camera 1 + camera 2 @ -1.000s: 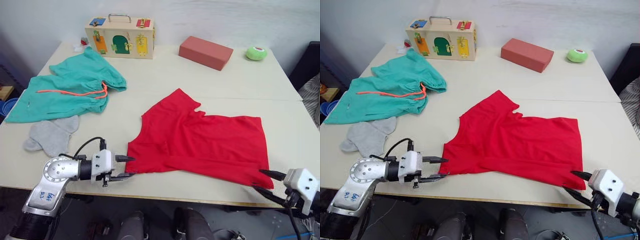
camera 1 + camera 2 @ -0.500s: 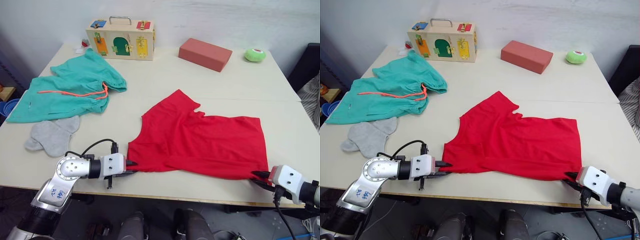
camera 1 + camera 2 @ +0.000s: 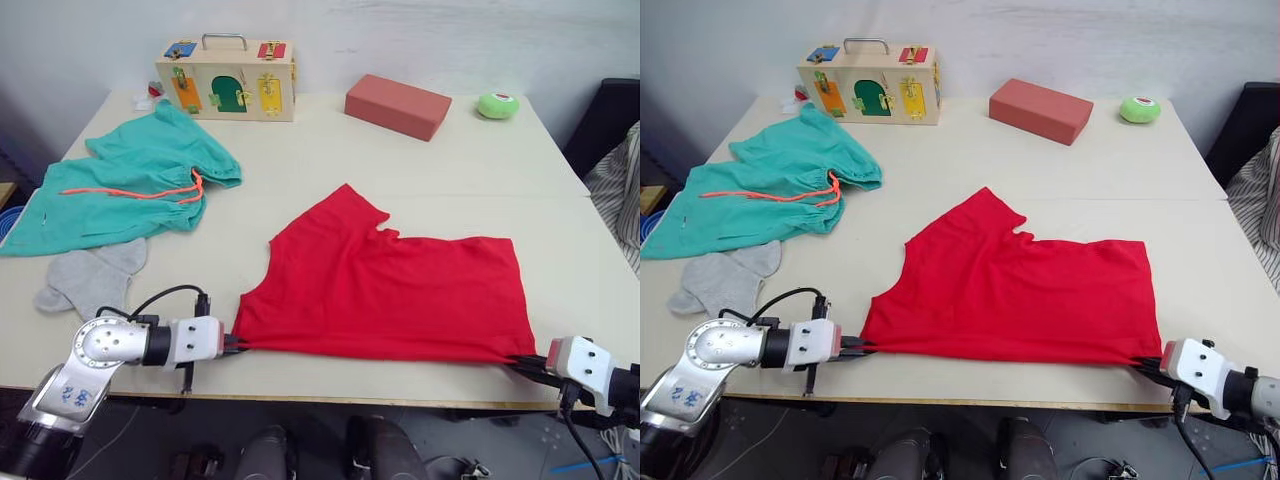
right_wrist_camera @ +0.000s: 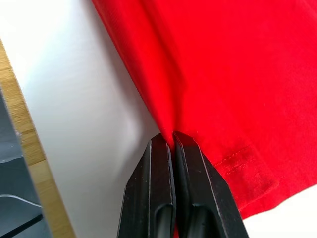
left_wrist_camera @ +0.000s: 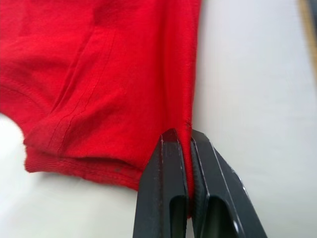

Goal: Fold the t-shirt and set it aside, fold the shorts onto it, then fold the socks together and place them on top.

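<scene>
Left eye view. T-shirt (image 3: 385, 290) spread over the near half of the surface (image 3: 470, 170), near edge pulled straight along the front rim. Left gripper (image 3: 232, 344) at the shirt's near left corner, right gripper (image 3: 527, 361) at its near right corner. Shorts (image 3: 120, 190) lying unfolded at the far left, orange drawstring showing. Socks (image 3: 85, 280) just in front of the shorts, loose and unpaired.

Right eye view. Same layout: latch box (image 3: 868, 70), red-brown block (image 3: 1040, 108) and green ball (image 3: 1138, 108) ranged along the far edge, behind the clothes.

Left wrist view. Fingers (image 5: 168, 188) nearly closed, pinching a thin fold of the shirt's near edge at the shoulder end; sleeve seam just beside them.

Right wrist view. Fingers (image 4: 195, 198) likewise narrow, clamped on the red edge near the surface's rim.

Progress, as judged: early in the first step. Shirt gripped at both near corners but no completed fold apparent; setting aside, folding the shorts onto it, and pairing and placing the socks all remaining.
</scene>
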